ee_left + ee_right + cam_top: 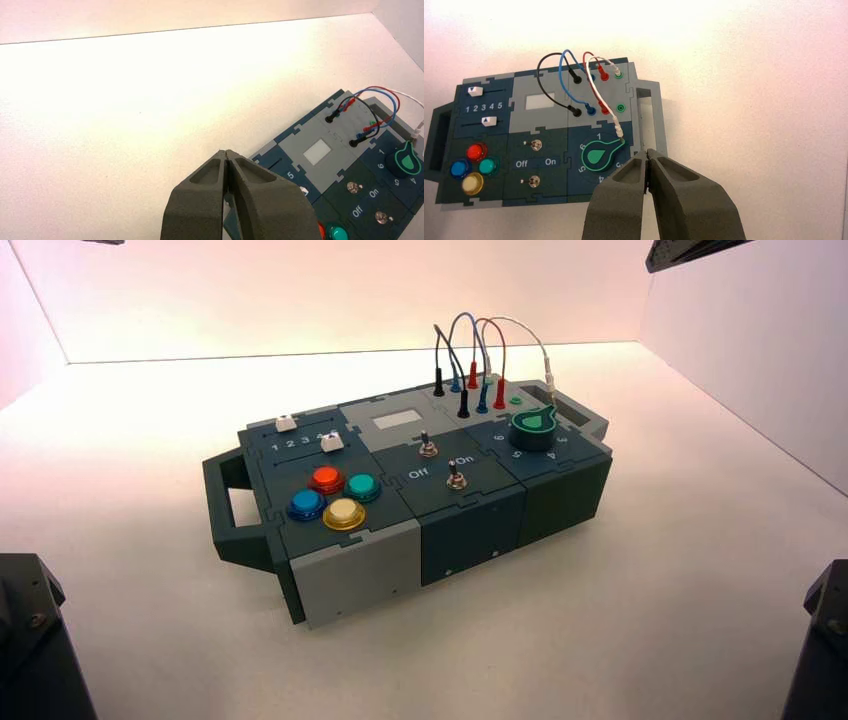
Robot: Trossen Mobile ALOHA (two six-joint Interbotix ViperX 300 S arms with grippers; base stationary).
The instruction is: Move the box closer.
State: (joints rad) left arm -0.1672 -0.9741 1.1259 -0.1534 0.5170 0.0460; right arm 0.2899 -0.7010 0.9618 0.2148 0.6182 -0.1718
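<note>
The box [470, 510] is a flat dark teal-and-grey case that stands turned in the middle of the white table. It has a handle on each end. On top are red, blue, teal and yellow buttons [330, 496], two toggle switches [428, 448], a green dial [533, 425] and looped wires [470, 350]. My left gripper [227, 152] is shut and empty, held above the table beside the box's slider end [320, 150]. My right gripper [646, 152] is shut and empty, just off the box's dial-end handle [651, 117]. Both arms sit at the near corners of the high view.
White walls [740, 370] close the table at the back and on both sides. The left arm's dark base [30, 640] and the right arm's base [825, 640] stand at the near edge. Bare tabletop [560, 640] lies between the box and the arms.
</note>
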